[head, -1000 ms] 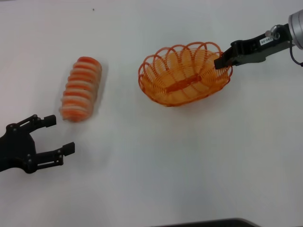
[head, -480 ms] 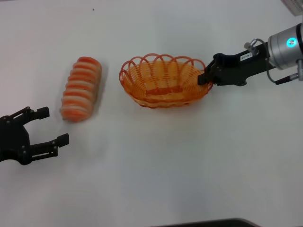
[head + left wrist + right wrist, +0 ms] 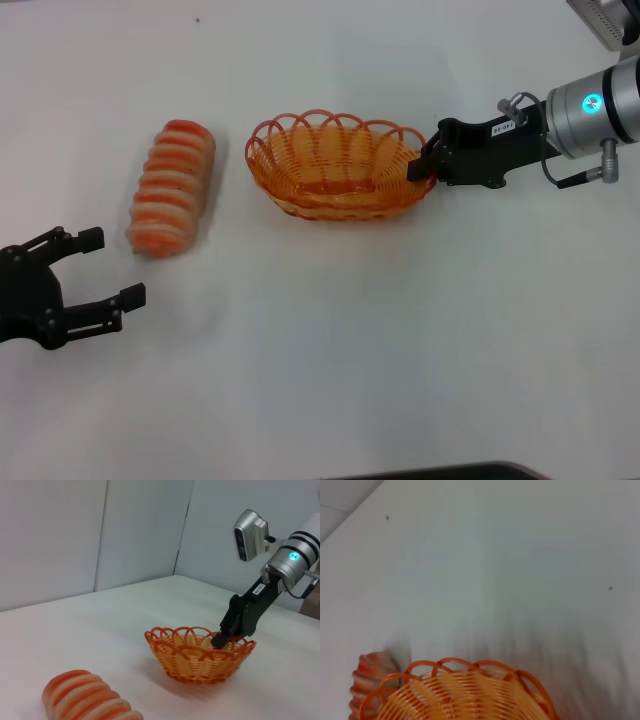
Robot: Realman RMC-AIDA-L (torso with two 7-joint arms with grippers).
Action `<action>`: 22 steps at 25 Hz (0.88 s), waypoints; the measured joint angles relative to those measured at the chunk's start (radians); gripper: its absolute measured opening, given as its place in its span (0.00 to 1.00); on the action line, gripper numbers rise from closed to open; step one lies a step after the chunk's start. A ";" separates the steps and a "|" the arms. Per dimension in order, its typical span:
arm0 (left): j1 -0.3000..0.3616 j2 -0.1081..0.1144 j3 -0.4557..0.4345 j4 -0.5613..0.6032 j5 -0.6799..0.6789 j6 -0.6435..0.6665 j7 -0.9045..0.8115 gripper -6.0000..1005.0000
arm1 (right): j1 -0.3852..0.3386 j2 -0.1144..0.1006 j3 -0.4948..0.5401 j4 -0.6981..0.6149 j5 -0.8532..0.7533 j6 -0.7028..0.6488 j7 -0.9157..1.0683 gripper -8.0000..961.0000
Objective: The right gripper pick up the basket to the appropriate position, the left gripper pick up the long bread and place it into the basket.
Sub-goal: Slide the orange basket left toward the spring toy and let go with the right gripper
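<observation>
Surface: a plain white tabletop (image 3: 330, 380) fills the head view; a tiny dark speck sits near 12 o'clock.
Room: in the left wrist view, pale grey wall panels (image 3: 100, 530) stand behind the table.
Basket: the oval orange woven plastic-wire basket with a looped scalloped rim (image 3: 335, 170) sits just above centre in the head view, its long axis running 9 to 3 o'clock, its opening up.
Bread: the long rounded toy loaf with crosswise orange-red and cream stripes (image 3: 172, 188) lies on the table at 9 o'clock of the basket, apart from it, its long axis running roughly 12 to 6 o'clock, tilted slightly toward 1.
Right gripper: the black two-fingered claw on the white arm with a blue-lit ring (image 3: 428, 166) reaches in from 3 o'clock and is clamped on the basket's rim at its 3 o'clock end.
Left gripper: the black two-fingered claw (image 3: 110, 268) sits at 7 o'clock of the bread, near but not touching, fingers spread wide, holding nothing.
</observation>
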 joint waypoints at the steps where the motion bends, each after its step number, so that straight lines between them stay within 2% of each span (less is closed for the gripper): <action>1: 0.000 0.000 0.000 0.000 0.000 0.000 0.000 0.93 | 0.000 0.001 0.001 0.002 0.000 0.003 0.000 0.10; 17: 0.007 -0.001 0.000 0.000 -0.004 0.002 0.004 0.92 | -0.015 0.004 -0.001 0.015 0.034 0.006 -0.005 0.12; 22: 0.004 0.000 -0.001 -0.002 -0.004 0.002 0.001 0.92 | -0.022 0.005 -0.001 0.014 0.046 -0.001 -0.014 0.30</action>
